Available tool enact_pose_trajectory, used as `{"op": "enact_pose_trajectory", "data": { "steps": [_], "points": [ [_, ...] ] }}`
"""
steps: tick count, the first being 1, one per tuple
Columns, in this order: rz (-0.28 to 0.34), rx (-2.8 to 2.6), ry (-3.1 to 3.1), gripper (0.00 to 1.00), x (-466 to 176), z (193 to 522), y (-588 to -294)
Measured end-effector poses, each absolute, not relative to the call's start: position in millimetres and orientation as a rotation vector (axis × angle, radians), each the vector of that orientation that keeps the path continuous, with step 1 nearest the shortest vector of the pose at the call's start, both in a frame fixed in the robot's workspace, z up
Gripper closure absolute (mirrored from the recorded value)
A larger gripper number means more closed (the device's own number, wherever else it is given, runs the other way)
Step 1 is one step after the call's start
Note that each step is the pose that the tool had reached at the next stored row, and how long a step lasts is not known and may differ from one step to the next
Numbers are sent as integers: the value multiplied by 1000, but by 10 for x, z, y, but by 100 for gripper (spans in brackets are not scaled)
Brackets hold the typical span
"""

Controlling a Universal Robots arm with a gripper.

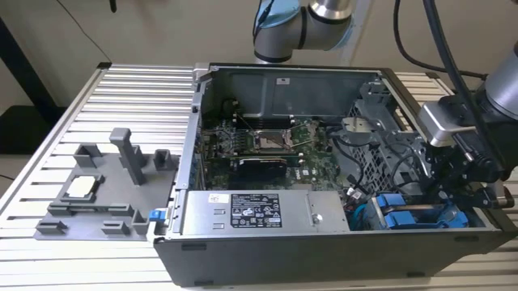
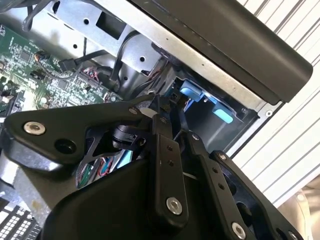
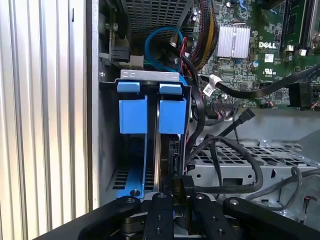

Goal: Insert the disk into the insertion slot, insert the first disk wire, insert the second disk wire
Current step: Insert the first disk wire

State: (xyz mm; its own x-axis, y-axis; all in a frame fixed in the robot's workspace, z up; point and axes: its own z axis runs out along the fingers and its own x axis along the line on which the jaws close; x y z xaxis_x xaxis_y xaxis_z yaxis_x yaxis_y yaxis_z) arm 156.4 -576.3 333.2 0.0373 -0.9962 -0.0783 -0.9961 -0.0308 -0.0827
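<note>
A ribbed aluminium table (image 1: 137, 91) carries an open computer case (image 1: 324, 254) lying on its side, with a pale wall behind.

Inside the case's corner the gripper (image 3: 177, 192) has its fingers (image 3: 162, 210) drawn narrow, pinched on a small black plug (image 3: 182, 186). The plug sits at the near end of the disk (image 3: 172, 116).

The disk stands on edge in the insertion slot (image 3: 150, 75). Its long axis runs away from the gripper, parallel to the case's outer wall. Its blue frame tabs are at the far end and its plug end points back at the fingers.

An empty blue frame (image 3: 132, 115) stands just beside it in the same bay, between the disk and the case wall.

A blue cable (image 3: 150, 42) loops beyond the tabs, deeper in the case. On the disk's other side lies the perforated grey cage (image 3: 240, 160), with black cables (image 3: 257, 170) draped over it. Past that is the green motherboard (image 3: 280, 65).

In the exterior view a labelled power supply (image 1: 251, 212) lies along the case's near wall. Outside the case, on the exterior view's left, a grey fixture (image 1: 97, 200) rests on the table.
</note>
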Motion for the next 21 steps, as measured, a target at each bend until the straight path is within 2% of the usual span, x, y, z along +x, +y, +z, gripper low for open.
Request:
{"op": "enact_pose_trajectory", "data": {
  "steps": [2, 3, 21],
  "points": [
    [0, -2176, 2103, 80, 1564, 3327, -5764],
    [1, -2176, 2103, 73, 1564, 3330, -5765],
    [8, -2172, 2100, 73, 1562, 3935, -5763]
  ]
}}
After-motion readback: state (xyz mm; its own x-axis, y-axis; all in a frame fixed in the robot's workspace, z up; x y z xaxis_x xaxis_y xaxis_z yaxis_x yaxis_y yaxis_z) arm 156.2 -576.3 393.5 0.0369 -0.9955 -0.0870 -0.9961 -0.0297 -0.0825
